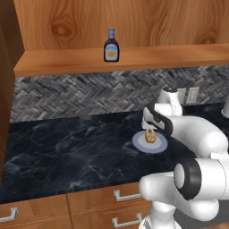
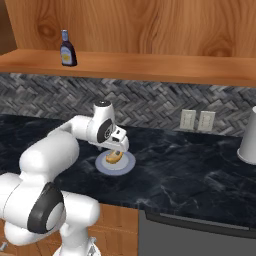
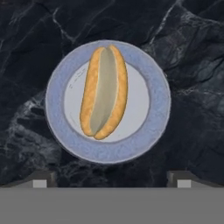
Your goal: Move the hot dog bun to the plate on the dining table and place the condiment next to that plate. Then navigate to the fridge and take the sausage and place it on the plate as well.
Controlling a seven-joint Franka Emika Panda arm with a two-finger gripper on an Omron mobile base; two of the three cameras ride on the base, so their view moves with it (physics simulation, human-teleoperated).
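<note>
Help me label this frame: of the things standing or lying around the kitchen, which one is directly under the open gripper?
The hot dog bun, lying on the small bluish-grey plate on the counter. The dark navy bottle stands up on the wooden shelf.

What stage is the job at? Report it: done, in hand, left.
Done: nothing yet. The golden-tan split hot dog bun lies on the small bluish-grey plate on the black marble counter.
In hand: the open hand hangs above the bun, not yet gripping it.
Left: grasp it, carry it to the dining-table plate, then the condiment and the sausage.
</note>
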